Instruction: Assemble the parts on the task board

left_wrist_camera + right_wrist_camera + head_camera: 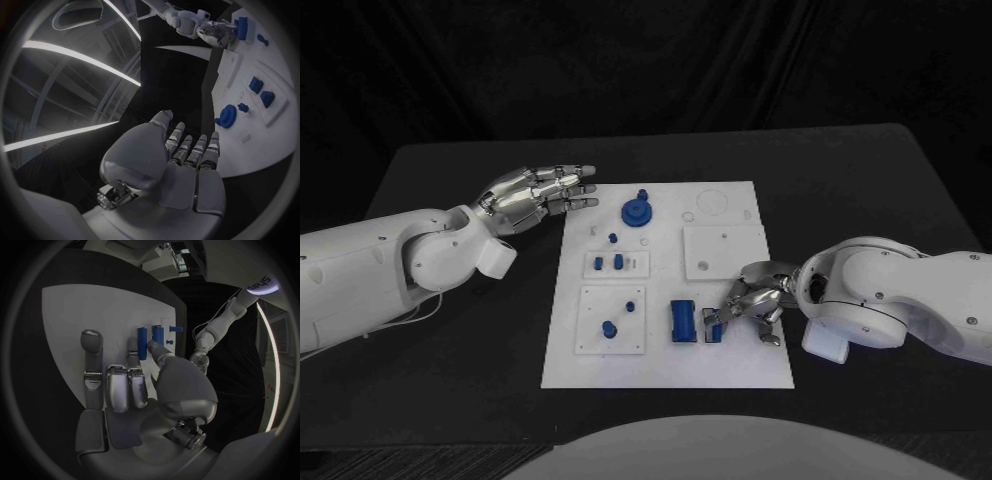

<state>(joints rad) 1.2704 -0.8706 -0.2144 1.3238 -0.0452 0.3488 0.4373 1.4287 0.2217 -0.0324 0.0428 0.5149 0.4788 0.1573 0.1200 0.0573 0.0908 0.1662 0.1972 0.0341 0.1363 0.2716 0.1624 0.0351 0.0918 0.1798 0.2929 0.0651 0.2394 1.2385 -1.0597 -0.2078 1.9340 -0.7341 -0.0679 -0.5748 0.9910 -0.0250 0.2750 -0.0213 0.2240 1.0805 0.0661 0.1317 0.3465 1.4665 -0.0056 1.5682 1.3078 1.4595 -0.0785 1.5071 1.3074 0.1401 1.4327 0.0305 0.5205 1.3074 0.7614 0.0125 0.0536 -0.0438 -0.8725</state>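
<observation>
From the head view, my right hand (751, 303) sits low over the near right part of the task board (733, 365), its fingers curled down at a small blue part (711, 330). I cannot tell whether they pinch it or only touch it. Just beside that, toward the board's middle, lies a longer blue block (682, 320). My left hand (531, 196) hovers off the board's far left corner, fingers spread and holding nothing. I count one round blue gear (636, 211) at the far edge of the board, one tiny peg below it, two small blocks in the left middle plate and two small pieces in the near left plate. With the small one behind the gear, that makes nine blue pieces on the board.

In the left wrist view, my left hand (181, 165) lies flat and empty, the gear (227, 116) beyond its fingertips on the board.

In the right wrist view, my right hand (134, 387) reaches over the board, with fingertips next to two upright-looking blue blocks (142, 342).

I judge these pieces to be hard, light plastic, smooth enough to slip. I would pinch the long block across its narrow sides near the middle, and take the gear by its rim.
</observation>
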